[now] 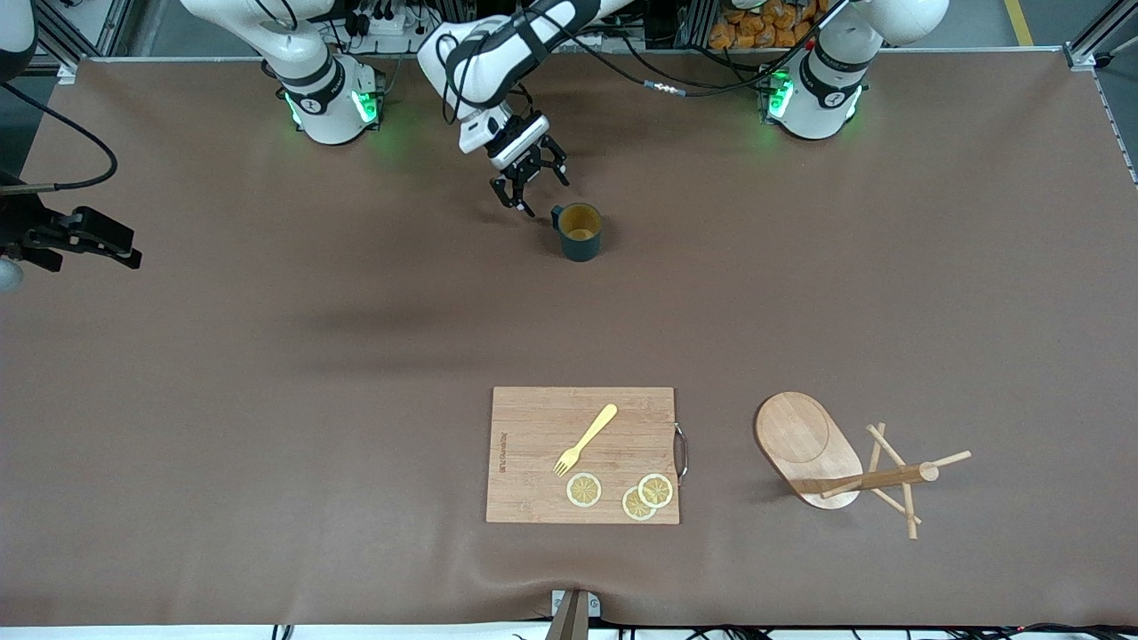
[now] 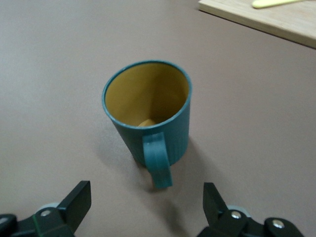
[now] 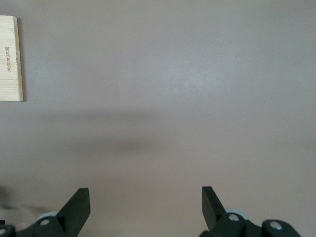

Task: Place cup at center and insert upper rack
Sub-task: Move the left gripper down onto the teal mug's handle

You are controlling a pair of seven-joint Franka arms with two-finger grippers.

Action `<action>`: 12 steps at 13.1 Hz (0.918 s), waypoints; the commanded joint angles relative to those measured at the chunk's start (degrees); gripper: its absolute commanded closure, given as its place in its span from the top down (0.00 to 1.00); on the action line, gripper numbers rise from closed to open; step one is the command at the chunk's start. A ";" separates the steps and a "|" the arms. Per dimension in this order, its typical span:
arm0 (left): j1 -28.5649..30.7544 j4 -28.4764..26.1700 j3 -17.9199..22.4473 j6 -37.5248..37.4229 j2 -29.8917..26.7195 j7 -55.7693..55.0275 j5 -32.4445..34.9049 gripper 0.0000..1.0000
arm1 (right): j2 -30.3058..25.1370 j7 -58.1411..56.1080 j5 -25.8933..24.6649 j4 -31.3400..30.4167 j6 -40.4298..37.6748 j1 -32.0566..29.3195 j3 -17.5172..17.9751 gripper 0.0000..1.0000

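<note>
The dark teal cup (image 1: pixel 581 233) stands upright on the brown table, well farther from the front camera than the cutting board. In the left wrist view the cup (image 2: pixel 148 113) turns its loop handle toward the gripper and shows its tan inside. My left gripper (image 1: pixel 544 194) hovers open just beside the cup, on the handle side, with nothing between its fingers (image 2: pixel 147 197). The upper rack (image 1: pixel 853 462), a wooden mug tree, stands upright on its base beside the cutting board, toward the left arm's end. My right gripper (image 1: pixel 133 249) waits open over bare table at the right arm's end (image 3: pixel 145 197).
A rectangular wooden cutting board (image 1: pixel 533 444) lies near the front edge with a yellow fork (image 1: pixel 587 438) and three lemon slices (image 1: pixel 584 490) on it. Its corner shows in both wrist views (image 2: pixel 276 19) (image 3: pixel 10 59).
</note>
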 commanded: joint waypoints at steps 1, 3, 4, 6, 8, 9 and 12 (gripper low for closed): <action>-1.01 1.61 0.58 -0.60 1.65 -3.40 2.76 1.00 | 0.22 -0.46 -0.67 -0.21 0.53 -0.93 0.64 1.00; -1.01 1.70 1.80 -0.60 1.65 -3.40 2.77 1.00 | 0.13 -0.46 -0.58 -0.74 1.24 -1.02 0.64 1.00; -1.10 1.70 2.25 -0.60 1.65 -3.49 2.77 1.00 | 0.05 -0.38 -0.58 -0.74 1.15 -1.02 0.64 1.00; -1.10 1.78 2.60 -0.34 2.52 -4.54 3.03 1.00 | 0.05 -0.46 -0.58 -0.91 1.24 -1.19 0.56 1.00; -1.10 1.70 2.69 -0.34 2.62 -4.63 3.65 0.91 | 0.13 -0.46 -0.58 -0.91 1.32 -1.28 0.56 1.00; -1.10 1.70 2.69 -0.34 2.79 -4.81 3.65 0.82 | 0.13 -0.46 -0.58 -0.91 1.41 -1.20 0.47 1.00; -1.01 1.70 2.69 -0.34 2.97 -5.42 3.65 0.68 | 0.13 -0.46 -0.58 -1.09 1.50 -1.11 0.56 1.00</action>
